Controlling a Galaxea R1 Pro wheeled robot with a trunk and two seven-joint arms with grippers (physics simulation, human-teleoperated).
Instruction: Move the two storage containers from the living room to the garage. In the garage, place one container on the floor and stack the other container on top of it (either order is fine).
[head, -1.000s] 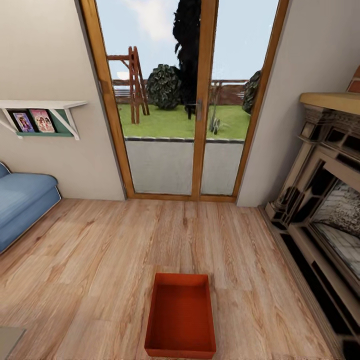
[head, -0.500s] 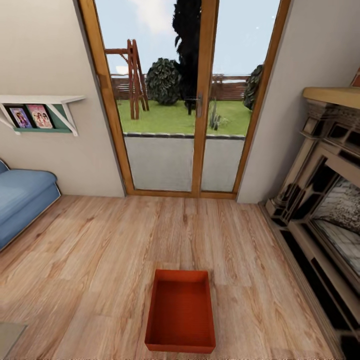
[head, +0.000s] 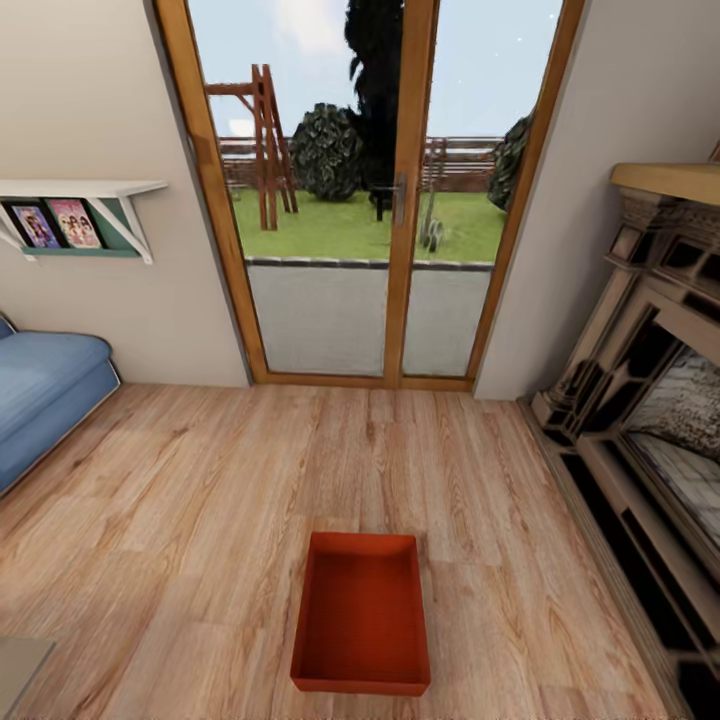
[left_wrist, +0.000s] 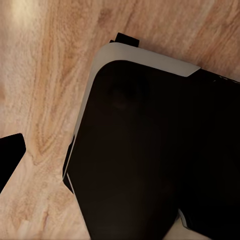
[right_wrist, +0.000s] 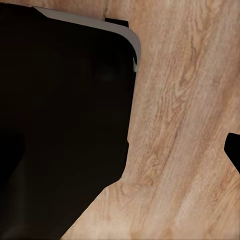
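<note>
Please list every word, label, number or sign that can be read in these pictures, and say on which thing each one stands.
No text can be read.
Two colourful covers stand on the wall shelf: any print on them is too small and blurred to read.
The storage container has plain walls, with no label.
The glass door and the fireplace carry no writing.

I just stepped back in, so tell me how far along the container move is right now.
Nothing looks done yet. One orange-red storage container sits empty on the living room's wood-plank floor, in front of the glass doors, between the blue sofa and the fireplace. Nothing is in hand. Left: carrying both containers to the garage and stacking them.
</note>
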